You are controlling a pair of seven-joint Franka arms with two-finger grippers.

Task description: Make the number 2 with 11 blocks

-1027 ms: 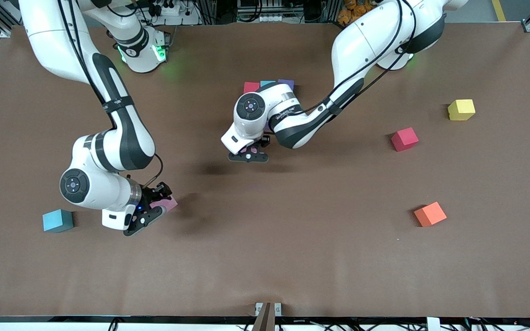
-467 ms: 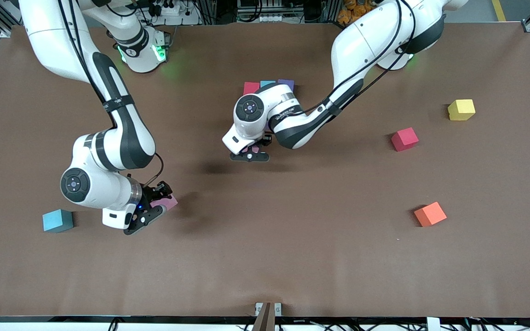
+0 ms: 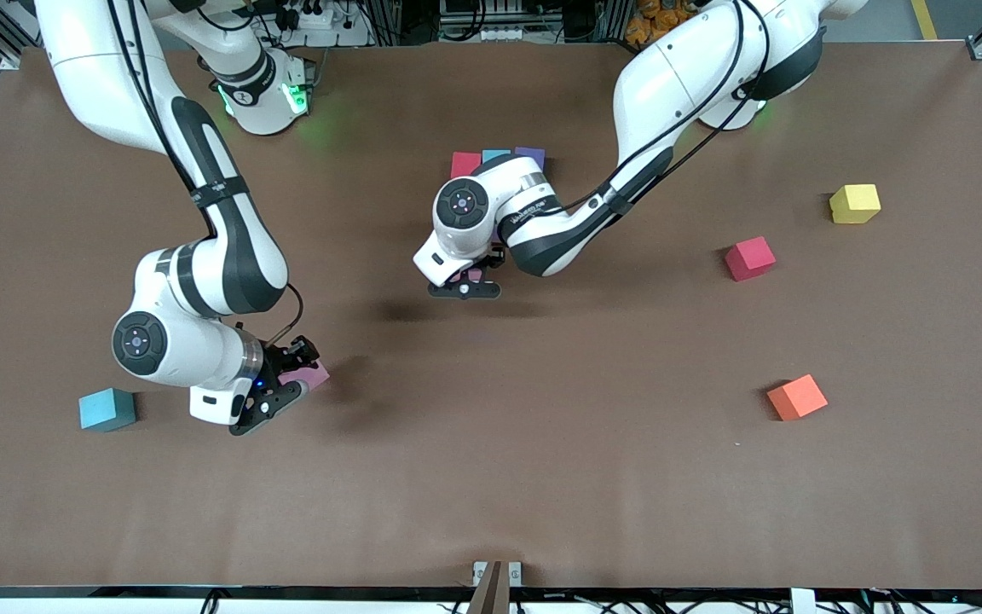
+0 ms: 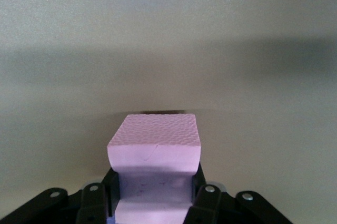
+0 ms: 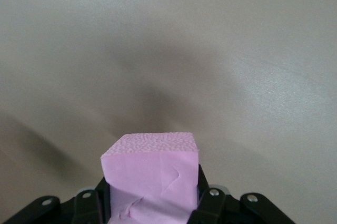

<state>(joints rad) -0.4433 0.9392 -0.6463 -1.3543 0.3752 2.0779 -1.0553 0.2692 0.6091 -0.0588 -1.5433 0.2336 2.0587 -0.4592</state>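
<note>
My left gripper (image 3: 464,281) is shut on a pink block (image 4: 154,142) and hangs over the middle of the table. Just past it toward the robots' bases, a row of three blocks stands side by side: dark red (image 3: 465,162), light blue (image 3: 495,154) and purple (image 3: 530,155). This row is most of what shows of the number 2, and the left arm hides part of it. My right gripper (image 3: 282,388) is shut on another pink block (image 5: 151,174), well above the table toward the right arm's end.
Loose blocks lie on the brown table (image 3: 542,469). A teal one (image 3: 106,408) sits beside the right gripper. Toward the left arm's end lie a yellow one (image 3: 855,203), a red one (image 3: 749,257) and an orange one (image 3: 797,396).
The left gripper has crept a little toward the left arm's end with its pink block. The right arm has hardly moved.
</note>
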